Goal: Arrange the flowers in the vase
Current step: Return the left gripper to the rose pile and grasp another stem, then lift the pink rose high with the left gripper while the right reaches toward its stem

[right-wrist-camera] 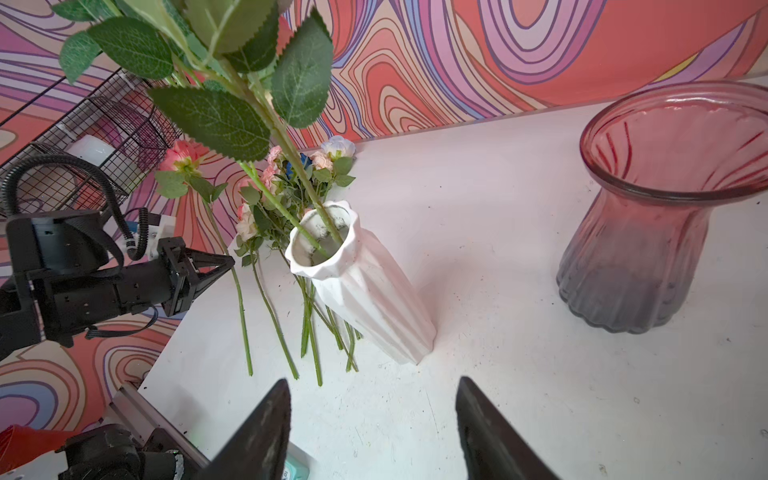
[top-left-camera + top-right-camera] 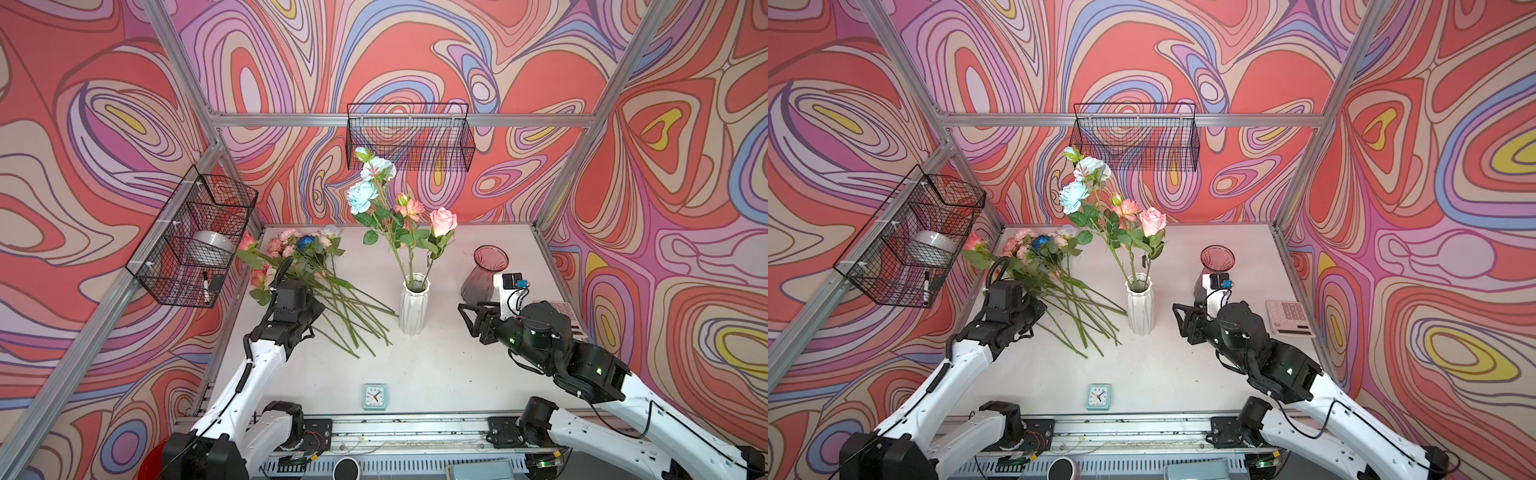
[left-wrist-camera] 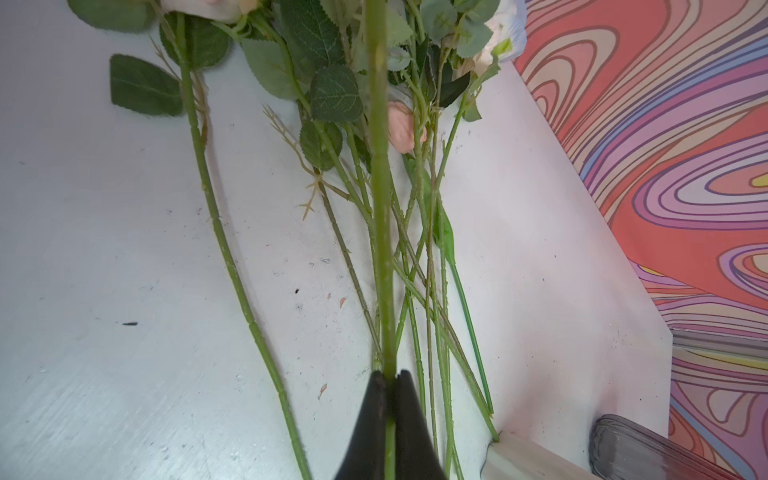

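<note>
ARRANGING ROSES: The left gripper (image 3: 390, 376) is clamped on a single green stem (image 3: 380, 187) that runs above the loose flowers (image 2: 307, 266). These are heaped at the far left of the white table (image 2: 436, 374), with blooms toward the corner wall and cut ends fanned toward the foot of the white vase (image 2: 412, 309). That vase stands upright mid-table and already holds the arranged flowers (image 2: 409, 210), which are pale blue, peach and pink.

The right gripper (image 1: 372, 380) hovers to the right of the white vase, jaws parted and nothing between them. A pink glass vase (image 2: 482, 276) stands just behind it. A small teal clock (image 2: 375, 396) sits at the near edge and a calculator (image 2: 1289, 318) lies along the right edge. The clock's numerals and the calculator's keys are too small to read.

Bare tabletop runs from the white vase forward to the clock and across the near middle between the two arms.
</note>
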Controlling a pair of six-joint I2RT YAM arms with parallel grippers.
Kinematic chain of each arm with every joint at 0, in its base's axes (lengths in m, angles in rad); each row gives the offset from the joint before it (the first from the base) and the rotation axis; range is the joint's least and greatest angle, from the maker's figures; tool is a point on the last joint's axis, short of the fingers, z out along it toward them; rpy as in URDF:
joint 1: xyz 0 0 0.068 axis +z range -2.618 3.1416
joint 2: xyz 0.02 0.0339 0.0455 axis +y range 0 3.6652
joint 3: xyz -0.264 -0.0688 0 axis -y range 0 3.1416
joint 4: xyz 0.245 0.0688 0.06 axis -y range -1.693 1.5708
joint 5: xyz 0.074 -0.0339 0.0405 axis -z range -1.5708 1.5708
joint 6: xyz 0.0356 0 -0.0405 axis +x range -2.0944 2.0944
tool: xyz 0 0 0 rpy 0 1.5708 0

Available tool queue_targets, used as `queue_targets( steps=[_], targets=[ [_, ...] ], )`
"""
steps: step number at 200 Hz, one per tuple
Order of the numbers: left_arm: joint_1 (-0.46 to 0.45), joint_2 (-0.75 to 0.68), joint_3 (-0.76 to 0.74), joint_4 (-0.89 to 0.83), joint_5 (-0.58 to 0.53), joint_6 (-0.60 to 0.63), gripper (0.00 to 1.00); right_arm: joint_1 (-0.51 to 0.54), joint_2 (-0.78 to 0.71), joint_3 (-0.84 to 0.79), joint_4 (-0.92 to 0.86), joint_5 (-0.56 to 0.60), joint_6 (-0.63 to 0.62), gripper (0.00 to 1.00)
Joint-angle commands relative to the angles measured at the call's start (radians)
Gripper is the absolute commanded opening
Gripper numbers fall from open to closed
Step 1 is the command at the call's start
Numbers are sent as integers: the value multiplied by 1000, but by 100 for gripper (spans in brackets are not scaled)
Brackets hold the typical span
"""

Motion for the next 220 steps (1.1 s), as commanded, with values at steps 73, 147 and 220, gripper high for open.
queue_targets(
  steps=[73,147,220],
  targets=[
    [-40,-284,264,-119,228,207,0,-5,0,44,59,-154,-56,68],
    [-40,-391,327,8,678,302,0,5,234,257,113,-561,-156,64],
    [-41,-463,275,176,995,280,0,130,536,580,257,-632,-180,65]
  ],
)
